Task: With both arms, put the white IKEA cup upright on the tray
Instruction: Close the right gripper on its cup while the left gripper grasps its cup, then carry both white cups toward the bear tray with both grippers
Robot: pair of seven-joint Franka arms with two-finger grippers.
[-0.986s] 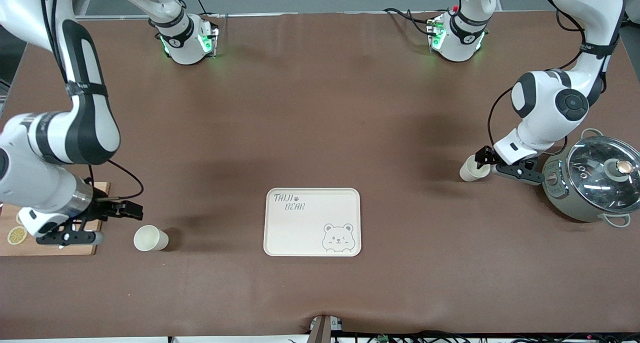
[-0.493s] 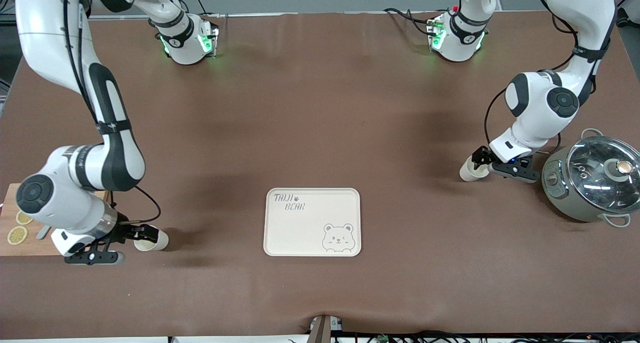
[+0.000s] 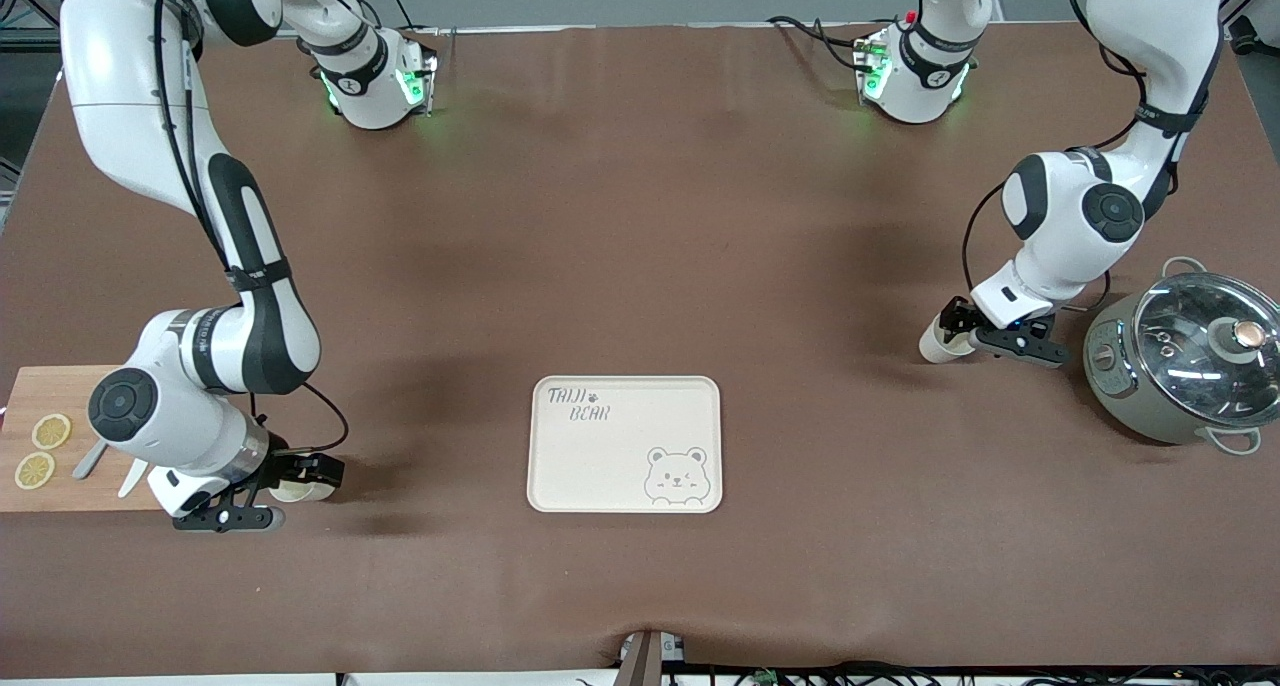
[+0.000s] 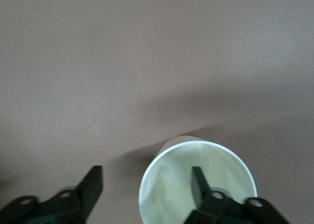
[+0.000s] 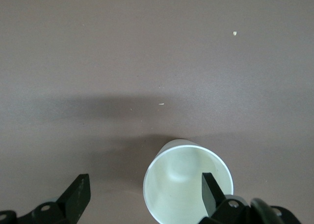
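Note:
Two white cups stand upright on the brown table. One cup point(image 3: 935, 346) point(image 4: 169, 184) is near the left arm's end. My left gripper point(image 3: 972, 334) point(image 4: 144, 184) is open at its mouth, one finger inside, the other outside, the wall unpinched. The other cup point(image 3: 290, 491) point(image 5: 181, 184) stands near the right arm's end, partly hidden. My right gripper point(image 3: 297, 478) point(image 5: 143, 193) is open and straddles its rim the same way. The cream tray point(image 3: 625, 406) with bear drawing lies flat between them, nearer the front camera than the first cup, nothing on it.
A grey-green pot with a glass lid point(image 3: 1180, 356) stands close beside the left gripper at the left arm's end. A wooden cutting board point(image 3: 60, 391) with lemon slices lies at the right arm's end, next to the right arm's wrist.
The right arm has swung off the cutting board toward the tray, and its gripper has slid onto the cup's mouth. The left arm shifted slightly and its jaws have narrowed a little.

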